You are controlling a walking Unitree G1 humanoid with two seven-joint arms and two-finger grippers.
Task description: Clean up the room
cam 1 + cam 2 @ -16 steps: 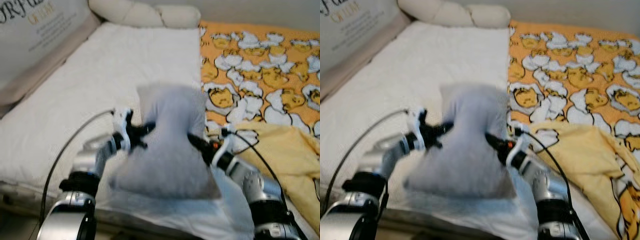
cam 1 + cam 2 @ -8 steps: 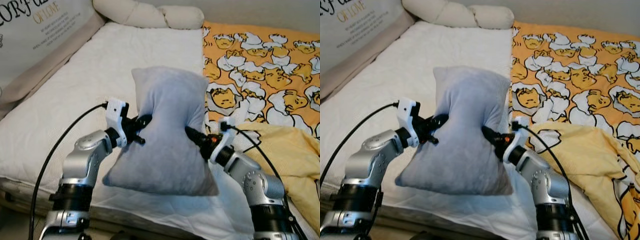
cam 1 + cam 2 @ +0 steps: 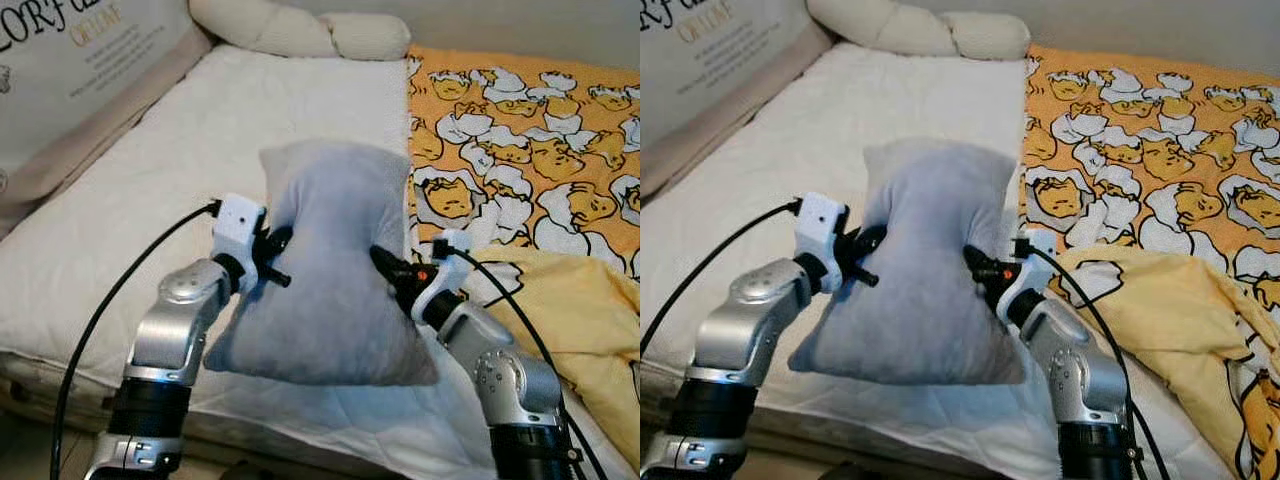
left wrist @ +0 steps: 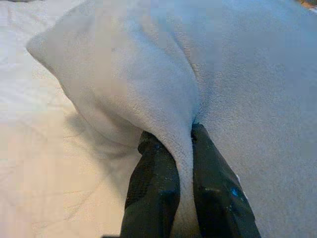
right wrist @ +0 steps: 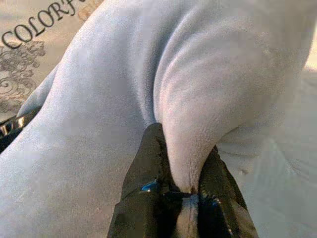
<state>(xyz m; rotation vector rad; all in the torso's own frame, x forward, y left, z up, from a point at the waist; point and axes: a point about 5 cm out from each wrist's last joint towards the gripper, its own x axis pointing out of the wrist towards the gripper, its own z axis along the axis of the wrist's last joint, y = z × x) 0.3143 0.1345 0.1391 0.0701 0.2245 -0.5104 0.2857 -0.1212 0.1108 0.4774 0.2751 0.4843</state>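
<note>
A soft grey pillow [image 3: 330, 270] hangs upright above the near edge of the white mattress [image 3: 180, 170], held between both arms. My left gripper [image 3: 275, 255] is shut on a fold at the pillow's left side; in the left wrist view its fingers [image 4: 153, 183] pinch the grey cloth [image 4: 237, 89]. On the pillow's right side, my right gripper [image 3: 385, 268] is shut on another fold, and its fingers [image 5: 148, 168] squeeze the fabric [image 5: 99, 124] in the right wrist view.
An orange duvet with a cartoon print [image 3: 520, 130] covers the right half of the bed. A yellow blanket [image 3: 580, 320] lies bunched at the near right. A long cream bolster [image 3: 300, 30] lies at the head. A printed panel [image 3: 70, 60] lines the left side.
The pillow has been lifted out of a blurred swing and now hangs steady; both arms have risen slightly, still pinching it.
</note>
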